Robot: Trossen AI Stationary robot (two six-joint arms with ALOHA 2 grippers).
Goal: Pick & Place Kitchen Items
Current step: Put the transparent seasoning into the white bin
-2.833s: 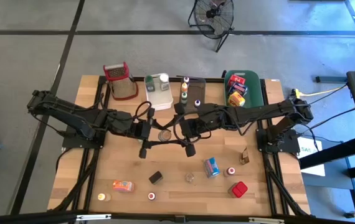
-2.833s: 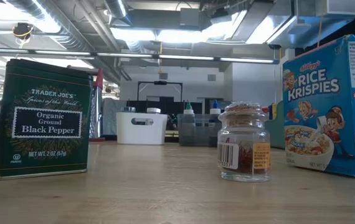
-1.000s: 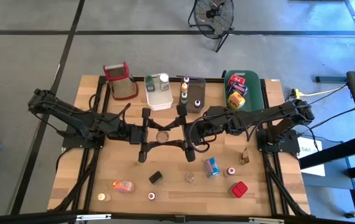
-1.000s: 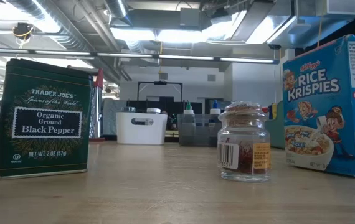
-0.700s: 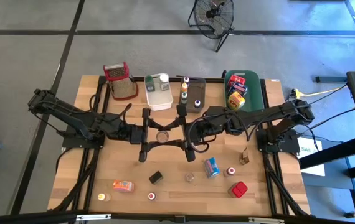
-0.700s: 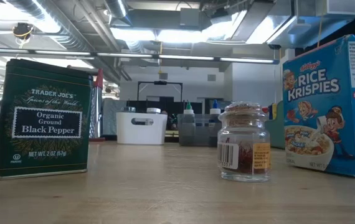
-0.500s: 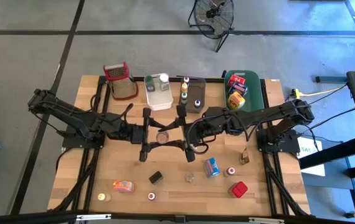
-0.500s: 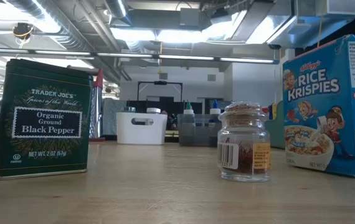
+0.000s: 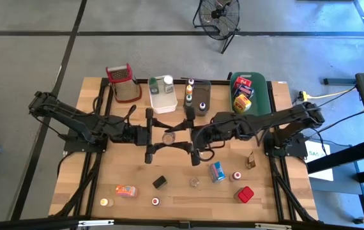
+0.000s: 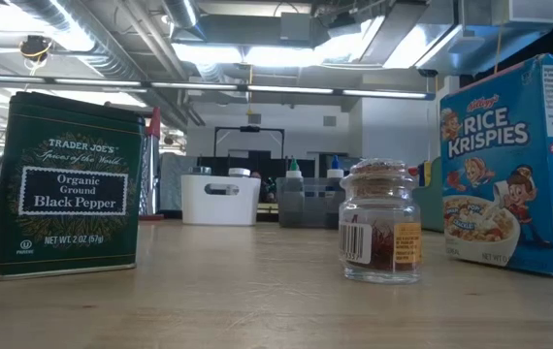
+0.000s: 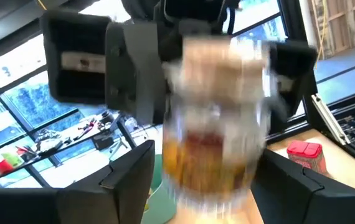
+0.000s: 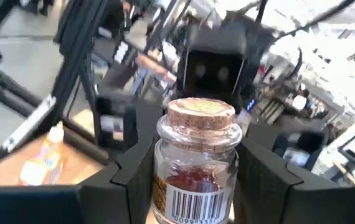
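A small glass jar [image 9: 168, 137] with a cork lid [image 12: 200, 114] and red contents hangs above the middle of the table, between my two grippers. My right gripper [image 12: 196, 186] reaches in from the table's right and is shut on it. My left gripper [image 11: 205, 186] faces it from the table's left. It is open, with a finger [image 11: 127, 180] on either side of the jar [image 11: 218, 130], which is blurred there. Other kitchen items stand on the near half of the table: a black pepper tin [image 10: 68, 184], a second glass jar [image 10: 380, 221] and a Rice Krispies box [image 10: 514, 165]. My right gripper pinches the jar's glass body [image 12: 162, 186] between its two fingers [image 12: 131, 180], one on each side, below the cork lid. The fingers come in level from the table's right side. The jar stands upright with its lid up, lifted clear of the table.
Along the far edge stand a red-topped grater [image 9: 124, 83], a white tub [image 9: 163, 96], a grey tub [image 9: 200, 97] and a green tub [image 9: 249, 86], each tub holding items. Small items dot the near part: an orange packet [image 9: 126, 190] and a red box [image 9: 244, 194].
My right gripper has rolled a little at the wrist with the jar in its hold. Both arms have stayed above the middle of the table.
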